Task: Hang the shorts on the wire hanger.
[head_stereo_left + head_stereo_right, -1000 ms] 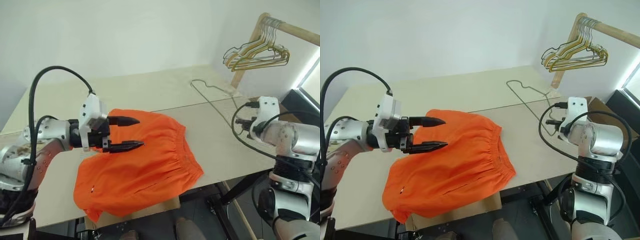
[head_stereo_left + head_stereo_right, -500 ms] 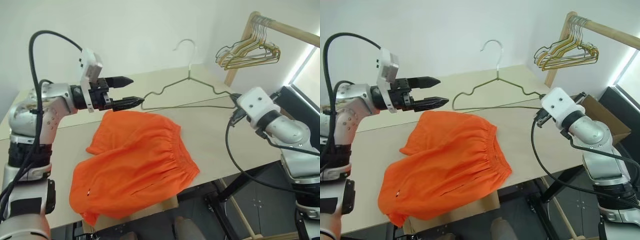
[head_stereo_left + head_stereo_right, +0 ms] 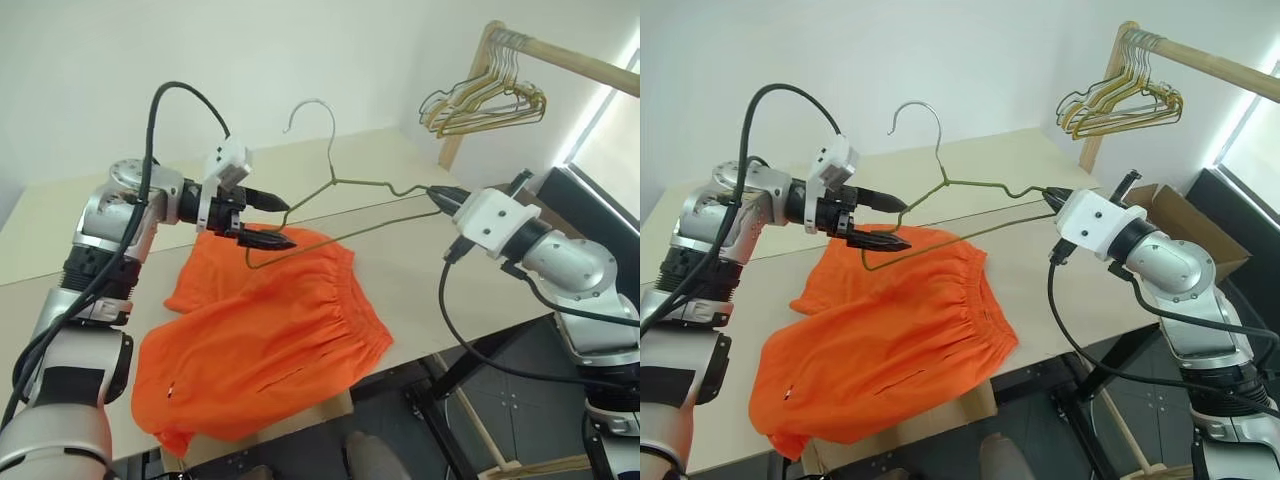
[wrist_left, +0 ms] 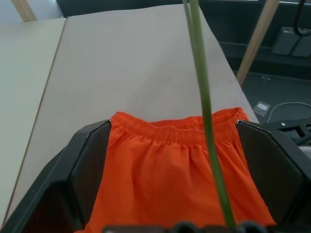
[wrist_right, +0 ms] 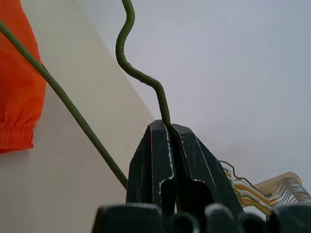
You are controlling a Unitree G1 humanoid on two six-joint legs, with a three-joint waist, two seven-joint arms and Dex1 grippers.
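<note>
Looking for writing, we can read none. Our beige worktop (image 3: pixel 420 270) stands by white walls, with a wooden rail (image 3: pixel 560 55) carrying bunched hangers (image 3: pixel 485 100). The shorts (image 3: pixel 265 325) lie flat on it. Our right end effector (image 3: pixel 437 197) is clenched on the wire hanger (image 3: pixel 335 185), raised above them; our left end effector (image 3: pixel 268 222), released, straddles its far corner.

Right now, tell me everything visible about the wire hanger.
The wire hanger is one thin grey-green metal wire, a triangle with a curved hook pointing up. It is lifted off the table and tilted above the orange shorts. The right gripper is shut on one shoulder end; the other end sits between the open left gripper's fingers.
</note>
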